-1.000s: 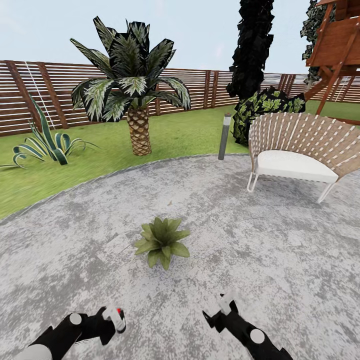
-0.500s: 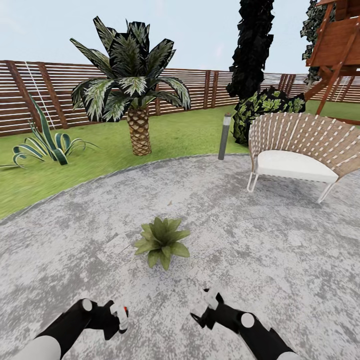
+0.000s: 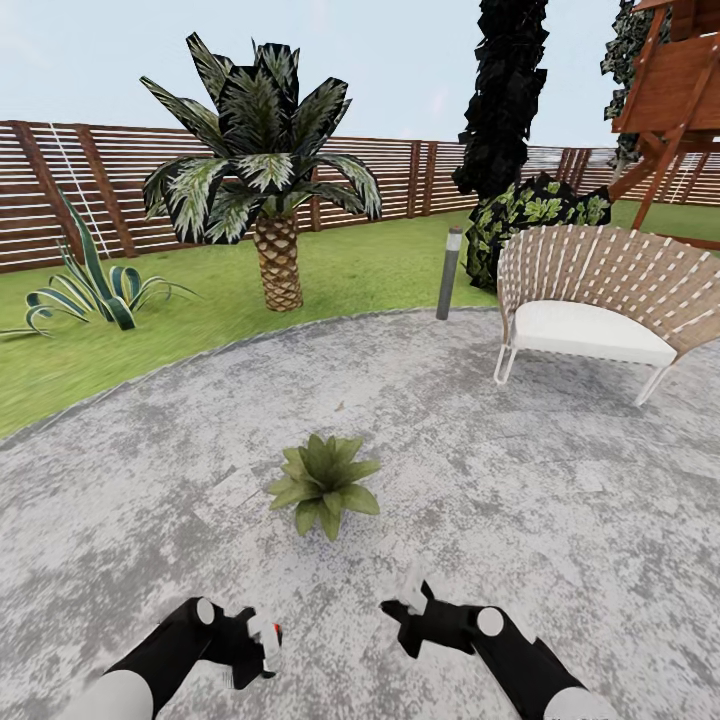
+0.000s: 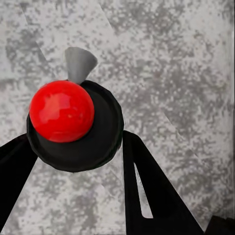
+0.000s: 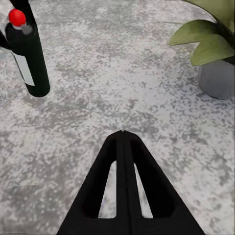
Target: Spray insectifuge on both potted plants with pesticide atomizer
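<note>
While the left gripper (image 3: pixel 262 640) hangs low over the stone patio (image 3: pixel 560 480) at about seven o'clock in the head view, its two black fingers (image 4: pixel 147 196) are clamped on the pesticide atomizer (image 3: pixel 268 636). The left wrist view looks straight down on the bottle's red top (image 4: pixel 61 110), with its dark round body pinched between the fingers and a small grey nozzle (image 4: pixel 78 62) sticking out to one side. The right wrist view catches the same atomizer from the side as a slim dark bottle with a white label patch, standing roughly upright above the paving.

At about five o'clock the right gripper (image 3: pixel 408 608) has its fingers (image 5: pixel 122 181) pressed together, tips meeting with nothing between them.

One potted plant (image 3: pixel 324 484) sits on the patio at twelve o'clock from the two grippers, near them but apart from both; its grey pot (image 5: pixel 218 78) appears under the leaves in the right wrist view.

Farther off stand a palm (image 3: pixel 262 160) at eleven o'clock, a grey bollard lamp (image 3: pixel 450 272) at one o'clock, a wicker chair (image 3: pixel 600 300) at two o'clock, and a slatted wooden fence (image 3: pixel 120 190).
</note>
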Available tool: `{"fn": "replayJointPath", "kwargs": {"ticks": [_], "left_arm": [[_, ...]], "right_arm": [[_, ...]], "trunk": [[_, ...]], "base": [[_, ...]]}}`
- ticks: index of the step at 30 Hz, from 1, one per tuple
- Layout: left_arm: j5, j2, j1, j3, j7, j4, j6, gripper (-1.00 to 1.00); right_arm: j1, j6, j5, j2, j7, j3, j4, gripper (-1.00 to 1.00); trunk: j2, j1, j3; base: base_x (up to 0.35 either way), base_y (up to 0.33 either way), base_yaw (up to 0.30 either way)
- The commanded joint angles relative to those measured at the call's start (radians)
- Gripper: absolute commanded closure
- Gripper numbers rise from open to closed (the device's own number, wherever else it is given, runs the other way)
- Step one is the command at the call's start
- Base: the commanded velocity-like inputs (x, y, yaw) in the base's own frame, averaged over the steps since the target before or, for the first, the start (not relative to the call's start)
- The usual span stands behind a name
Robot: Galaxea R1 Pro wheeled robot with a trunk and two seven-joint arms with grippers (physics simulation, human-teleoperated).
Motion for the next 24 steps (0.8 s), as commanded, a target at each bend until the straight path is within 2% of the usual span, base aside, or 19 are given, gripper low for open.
{"fn": "replayJointPath", "kwargs": {"ticks": [1, 2, 6, 8, 11, 12, 15, 17, 24], "left_arm": [[-0.014, -0.007, 0.000, -0.004, -0.002, -0.002, 0.000, 1.00], [-0.027, -0.016, 0.000, -0.004, -0.003, -0.003, 0.000, 1.00], [-0.049, -0.043, -0.001, -0.004, -0.003, -0.003, -0.001, 1.00], [-0.050, -0.056, -0.005, -0.004, -0.003, -0.003, -0.002, 1.00], [-0.051, -0.075, -0.014, -0.004, -0.003, -0.003, -0.003, 1.00], [-0.053, -0.089, -0.024, -0.004, -0.004, -0.003, -0.003, 1.00], [-0.099, -0.134, -0.035, -0.004, -0.004, -0.002, -0.002, 1.00], [-0.111, -0.154, -0.037, -0.004, -0.003, -0.003, -0.001, 1.00], [-0.114, -0.175, -0.037, -0.003, -0.002, -0.003, 0.000, 1.00]], "right_arm": [[-0.002, -0.006, 0.012, 0.002, 0.016, -0.001, -0.002, 1.00], [-0.008, -0.006, 0.026, 0.007, 0.032, -0.001, -0.005, 1.00], [-0.021, -0.004, 0.148, 0.035, 0.051, -0.002, -0.008, 1.00], [-0.023, -0.004, 0.166, 0.044, 0.052, -0.002, -0.007, 1.00], [-0.024, -0.004, 0.174, 0.051, 0.053, -0.003, -0.005, 1.00], [-0.024, -0.004, 0.175, 0.053, 0.053, -0.003, -0.005, 1.00], [-0.024, -0.005, 0.174, 0.054, 0.054, -0.003, -0.005, 1.00], [-0.024, -0.005, 0.174, 0.055, 0.054, -0.003, -0.005, 1.00], [-0.024, -0.006, 0.174, 0.056, 0.054, -0.002, -0.005, 1.00]], "trunk": [[0.000, 0.000, -0.001], [0.000, 0.000, -0.001], [0.000, 0.000, -0.001], [0.000, 0.000, -0.001], [0.000, 0.000, -0.001], [0.000, 0.000, -0.001], [0.000, 0.000, -0.001], [0.000, 0.000, -0.001], [0.000, 0.000, -0.001]], "base": [[0.000, 0.000, 0.000], [0.000, 0.000, 0.000], [0.000, 0.000, 0.000], [0.000, 0.000, 0.000], [0.000, 0.000, 0.000], [0.000, 0.000, 0.000], [0.000, 0.000, 0.000], [0.000, 0.000, 0.000], [0.000, 0.000, 0.000]]}}
